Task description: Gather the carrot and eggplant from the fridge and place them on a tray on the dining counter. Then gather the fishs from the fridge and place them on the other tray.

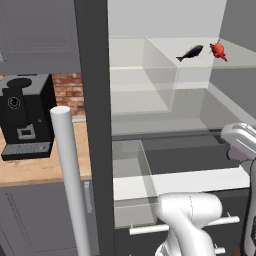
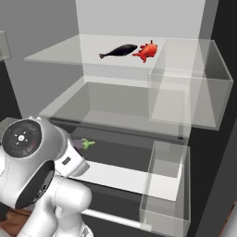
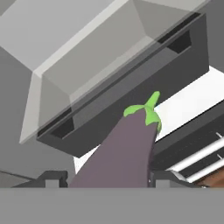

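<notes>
My gripper (image 3: 109,177) is shut on the eggplant (image 3: 124,151), a dull purple body lying between both finger tips with its green stem pointing away. In the right base view the eggplant (image 2: 82,144) pokes out from behind my arm, just above the fridge's lower shelf. The fridge (image 1: 93,100) stands open. On its top glass shelf lies a dark slim fish (image 2: 119,50) (image 1: 191,52), with a red fish-like item (image 2: 147,51) beside it. The carrot, both trays and the dining counter are out of view.
Glass shelves and clear bins (image 2: 166,190) fill the fridge interior. A pale bar handle (image 1: 67,170) stands on the open door's edge. Left of the fridge, a black coffee machine (image 1: 22,115) sits on a wooden counter (image 1: 45,170).
</notes>
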